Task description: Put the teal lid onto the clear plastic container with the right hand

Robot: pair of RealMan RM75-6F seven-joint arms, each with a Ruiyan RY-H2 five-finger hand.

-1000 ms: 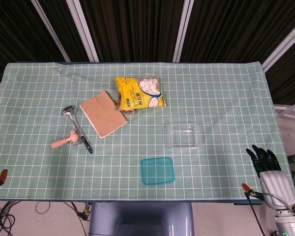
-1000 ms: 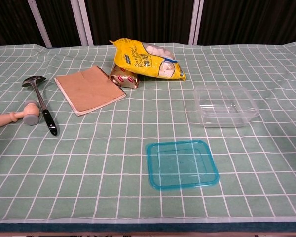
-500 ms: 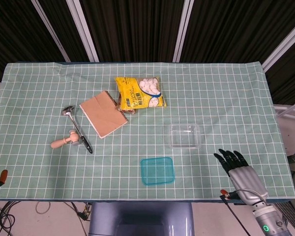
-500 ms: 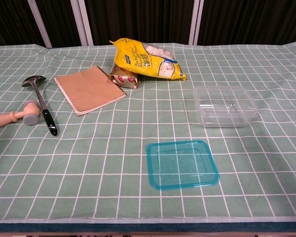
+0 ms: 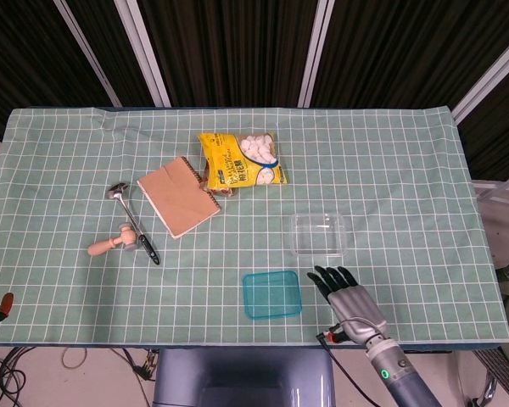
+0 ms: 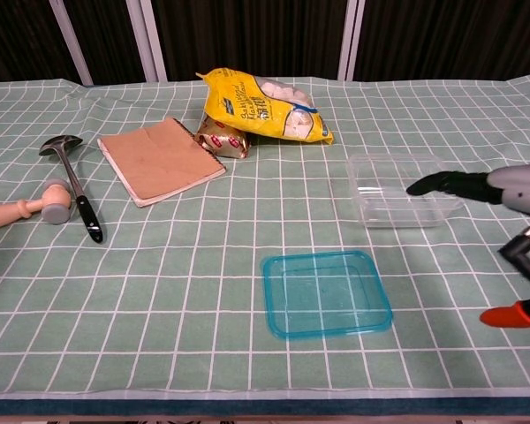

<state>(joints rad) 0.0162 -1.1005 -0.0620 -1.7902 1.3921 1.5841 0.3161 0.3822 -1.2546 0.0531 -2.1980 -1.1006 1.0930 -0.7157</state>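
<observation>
The right hand point(image 5: 349, 297) hovers with fingers spread wide, holding nothing, beside the teal lid point(image 5: 271, 294) near the desk's front edge. The clear plastic container point(image 5: 321, 234) sits uncovered; grasping and placing remain.

Even bright overhead light; faint shadows; sharp focus; dark backdrop

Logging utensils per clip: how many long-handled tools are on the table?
2, both at the table's left: a metal ladle with a black handle, and a wooden-handled mallet lying against it. None looks hidden.
</observation>
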